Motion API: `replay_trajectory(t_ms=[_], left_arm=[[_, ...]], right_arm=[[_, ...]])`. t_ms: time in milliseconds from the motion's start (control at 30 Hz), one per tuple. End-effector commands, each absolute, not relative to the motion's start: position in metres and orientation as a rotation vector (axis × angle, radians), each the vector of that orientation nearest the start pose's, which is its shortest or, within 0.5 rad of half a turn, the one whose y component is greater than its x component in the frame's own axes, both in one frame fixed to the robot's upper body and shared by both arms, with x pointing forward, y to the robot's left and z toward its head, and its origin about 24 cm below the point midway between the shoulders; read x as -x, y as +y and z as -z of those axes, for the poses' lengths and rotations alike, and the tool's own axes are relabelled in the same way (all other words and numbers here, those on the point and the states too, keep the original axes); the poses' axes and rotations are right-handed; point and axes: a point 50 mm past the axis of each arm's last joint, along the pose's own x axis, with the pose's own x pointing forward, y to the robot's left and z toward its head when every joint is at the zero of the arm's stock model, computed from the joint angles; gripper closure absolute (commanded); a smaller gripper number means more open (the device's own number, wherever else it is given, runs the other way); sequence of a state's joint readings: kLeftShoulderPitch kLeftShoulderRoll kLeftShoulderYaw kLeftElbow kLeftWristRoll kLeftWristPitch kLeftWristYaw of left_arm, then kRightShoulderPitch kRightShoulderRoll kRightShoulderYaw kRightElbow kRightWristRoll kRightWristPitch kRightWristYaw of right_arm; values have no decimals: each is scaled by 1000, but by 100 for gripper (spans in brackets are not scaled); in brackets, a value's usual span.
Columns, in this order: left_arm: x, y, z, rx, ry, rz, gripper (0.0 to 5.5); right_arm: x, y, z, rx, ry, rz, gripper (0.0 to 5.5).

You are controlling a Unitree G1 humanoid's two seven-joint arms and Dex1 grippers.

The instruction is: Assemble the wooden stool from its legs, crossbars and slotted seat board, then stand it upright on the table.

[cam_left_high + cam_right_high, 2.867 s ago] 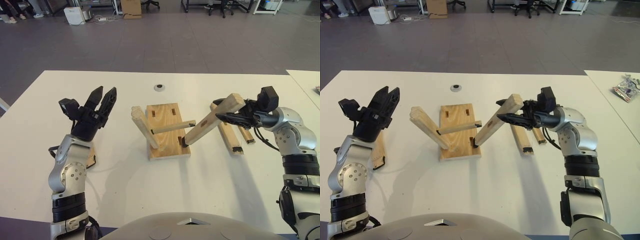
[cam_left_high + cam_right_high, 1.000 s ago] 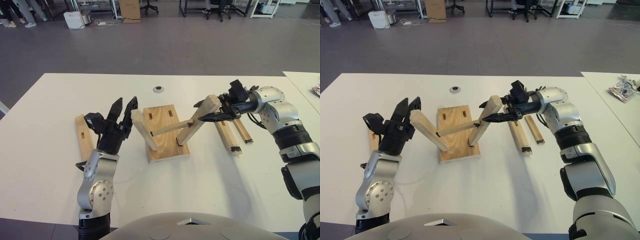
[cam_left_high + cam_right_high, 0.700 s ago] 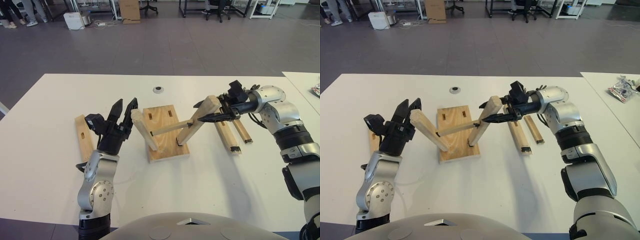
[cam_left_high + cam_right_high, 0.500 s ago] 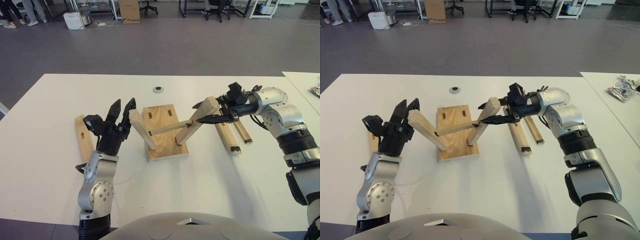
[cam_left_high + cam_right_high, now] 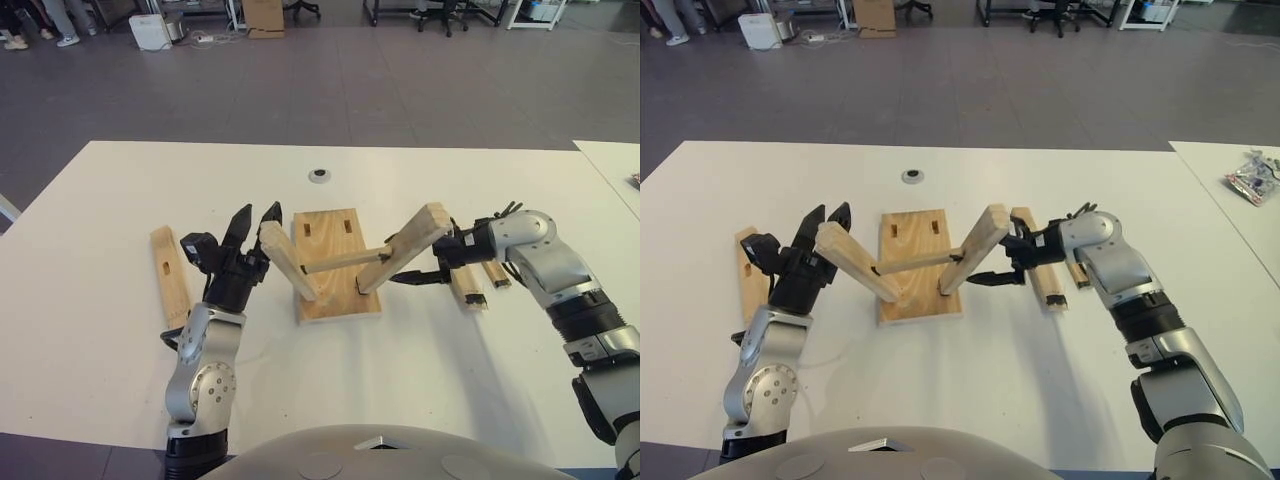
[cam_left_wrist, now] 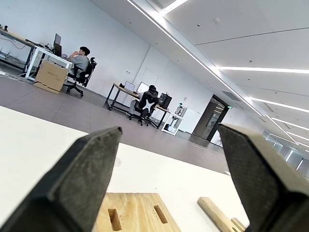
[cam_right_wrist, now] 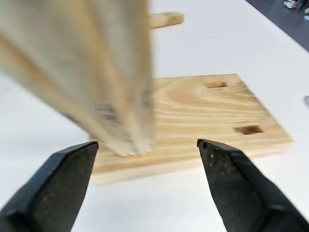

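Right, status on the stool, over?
Left hand open by left leg. Right hand open at right leg. Both tilted on board, crossbar joining. Loose pieces lie either side.

White table (image 5: 420, 400): seat board (image 5: 330, 245) centre, loose leg (image 5: 168, 275) left, long piece (image 5: 468, 290), short piece (image 5: 497, 275) right, round fitting (image 5: 318, 175) behind.

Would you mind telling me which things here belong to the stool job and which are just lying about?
Job: seat board, left leg, right leg, crossbar joining them, loose leg, loose pieces.
Lying about: small round disc, packet at far right.
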State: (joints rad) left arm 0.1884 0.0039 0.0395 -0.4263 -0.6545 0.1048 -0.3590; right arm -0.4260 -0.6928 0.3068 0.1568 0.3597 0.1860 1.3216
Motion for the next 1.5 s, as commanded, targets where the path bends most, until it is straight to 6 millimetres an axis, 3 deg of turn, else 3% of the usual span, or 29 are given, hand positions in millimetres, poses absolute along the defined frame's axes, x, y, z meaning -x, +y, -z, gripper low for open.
replay_trajectory(t_ms=[33,100,333,533,600,733,833,933,1000,1067,1133,1300,1400,1500], left_arm=[[-207,148,-100,573,-269,373,184],[-207,148,-100,572,-269,374,184],[-210,148,-102,567,-273,382,184],[-213,148,-102,567,-272,388,184],[-213,148,-101,568,-272,386,184],[-211,151,-98,569,-275,366,184],[-211,152,-97,569,-277,370,184],[-213,152,-98,565,-282,373,184],[-214,152,-98,564,-283,377,184],[-216,151,-98,566,-282,383,184],[-217,150,-98,567,-281,389,184],[-219,151,-99,564,-283,395,184],[-220,150,-99,564,-285,395,184],[-219,149,-99,568,-288,387,184]], right_arm=[[-266,-175,-93,255,355,-1472,166],[-264,-178,-90,237,374,-1449,166],[-299,-187,-92,-11,280,-1104,166],[-311,-195,-92,-11,223,-947,166],[-312,-205,-109,-12,122,-860,166],[-288,-216,-156,-128,-78,-830,166],[-293,-215,-202,-82,-287,-687,166],[-292,-189,-238,52,-472,-631,166],[-289,-165,-244,170,-527,-651,166],[-287,-139,-233,381,-533,-692,166],[-292,-119,-209,556,-474,-725,166],[-301,-102,-146,1002,-319,-756,166],[-292,-103,-115,1120,-202,-827,166],[-285,-95,-113,1126,-219,-872,166]])
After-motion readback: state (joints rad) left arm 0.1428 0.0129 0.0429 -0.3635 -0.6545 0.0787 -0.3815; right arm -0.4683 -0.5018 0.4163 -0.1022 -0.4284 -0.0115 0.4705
